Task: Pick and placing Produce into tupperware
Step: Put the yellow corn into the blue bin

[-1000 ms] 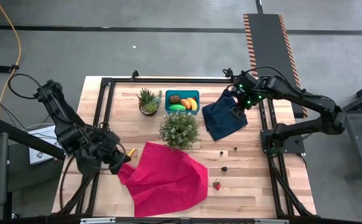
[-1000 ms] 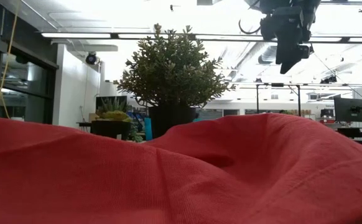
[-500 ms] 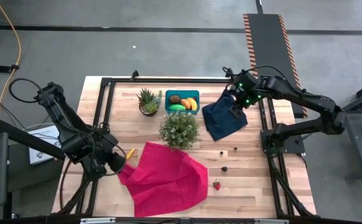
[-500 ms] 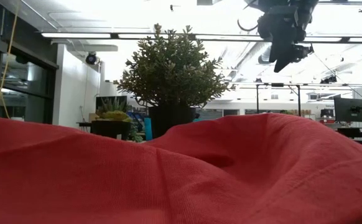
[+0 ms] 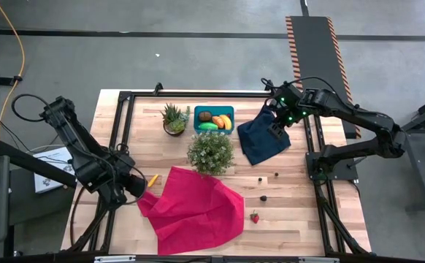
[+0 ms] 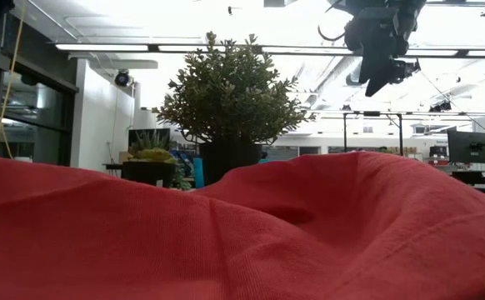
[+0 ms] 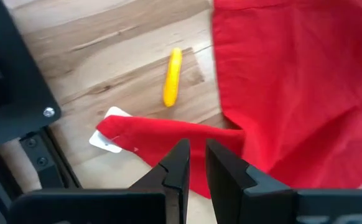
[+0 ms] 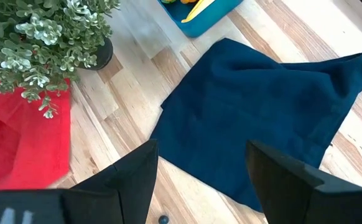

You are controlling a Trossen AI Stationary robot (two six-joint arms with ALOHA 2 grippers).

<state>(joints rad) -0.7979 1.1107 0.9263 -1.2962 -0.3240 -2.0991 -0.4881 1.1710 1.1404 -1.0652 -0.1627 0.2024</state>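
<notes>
The tupperware [image 5: 214,120], a teal-blue tub, sits toward twelve o'clock on the wooden table [image 5: 300,226] in the high view, holding a brown oval [image 5: 205,115], a green piece [image 5: 208,126] and orange pieces [image 5: 219,121] beside a yellow one. A spiky potted plant [image 5: 174,119] stands just at its nine o'clock side, and a bushy potted plant [image 5: 211,152] stands near it at six o'clock. A navy cloth [image 5: 266,137] lies at the tub's three o'clock side, apart from it.

A red cloth [image 5: 195,208] spreads over the table's six o'clock part. A small yellow banana [image 5: 152,180] lies on bare wood just off the cloth's ten o'clock corner. At the cloth's three o'clock side lie a red strawberry [image 5: 255,217] and tiny dark bits [image 5: 263,198], with two more dark bits toward the navy cloth.

The left gripper [image 7: 194,163] hovers at the table's nine o'clock edge, over the red cloth's corner. In the left wrist view its fingers [image 7: 178,167] stand close together with only a narrow gap, nothing between them, and the banana lies beyond them, untouched. A white tag shows at the cloth's corner.

The right gripper [image 8: 201,165] hangs above the navy cloth at about two o'clock on the table, its jaws partly open and empty. In the low view it shows high up, above the red cloth that fills the foreground.
</notes>
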